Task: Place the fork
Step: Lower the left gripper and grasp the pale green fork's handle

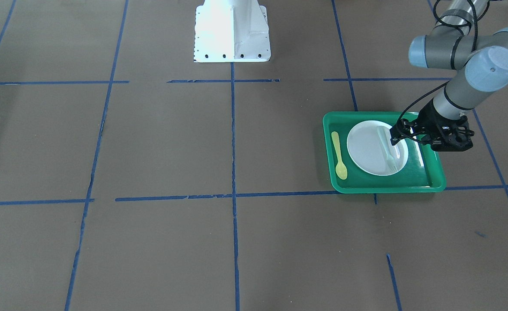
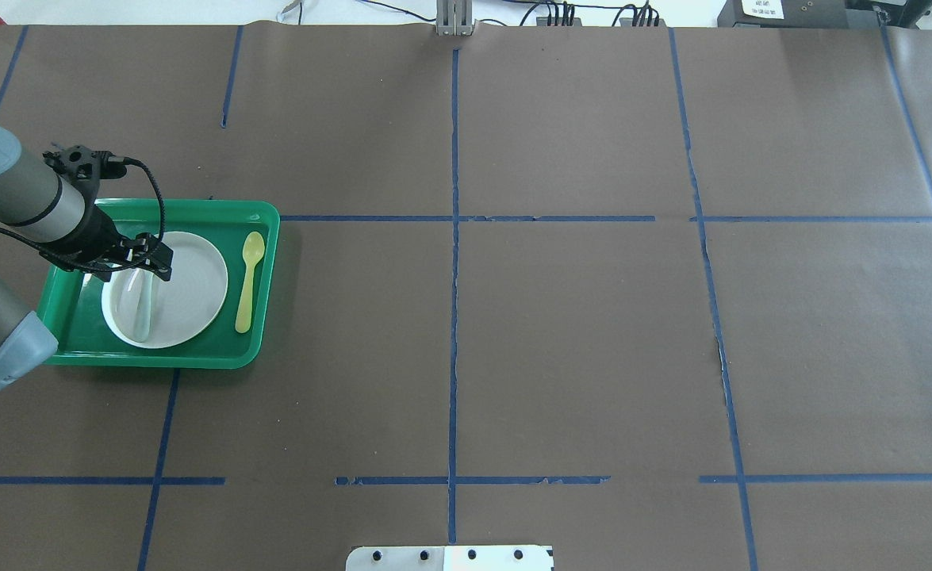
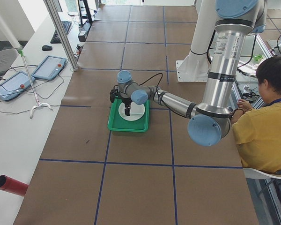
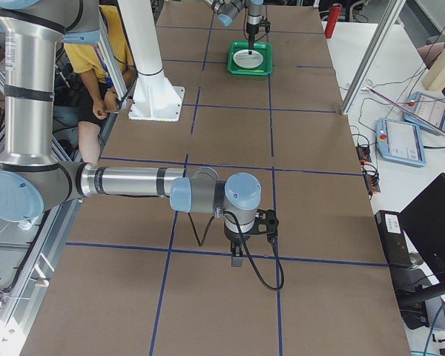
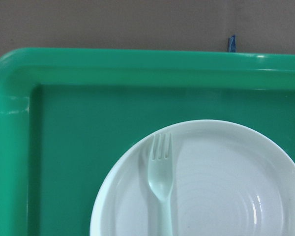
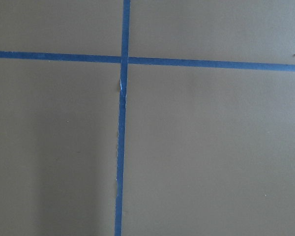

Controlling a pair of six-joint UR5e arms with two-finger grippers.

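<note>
Fork (image 5: 160, 169): pale and translucent. It lies flat on the plate (image 5: 226, 196), on the half nearer the table's left edge.
Fork heading: the tines point toward the table's far edge, away from the robot. The handle runs back toward the robot's edge and leaves the left wrist view at the bottom.
Plate: white and round. It sits on the floor of the tray (image 5: 88, 147).
Tray: green with a raised rim. It stands on the left half of the table (image 2: 561, 341), well in from its left edge, about midway between the near and far edges.
Spoon (image 2: 248, 281): yellow. It lies on the tray floor just beside the plate, on the side away from the table's left edge, and does not touch it. Its bowl points toward the far edge, parallel to the fork.
Left tool (image 2: 155, 263): points down over the plate, above the fork's handle. Its fingers are wide apart, and they do not touch the fork.
Right tool (image 4: 236, 259): points down over bare table toward the right edge, well apart from the tray. It shows only in the side view, so I cannot tell its state.
Tape (image 6: 122, 147): two blue lines cross on the brown table cover below the right wrist camera.
Person (image 3: 267, 126): wears a yellow shirt and sits off the table beside the left arm's base.
</note>
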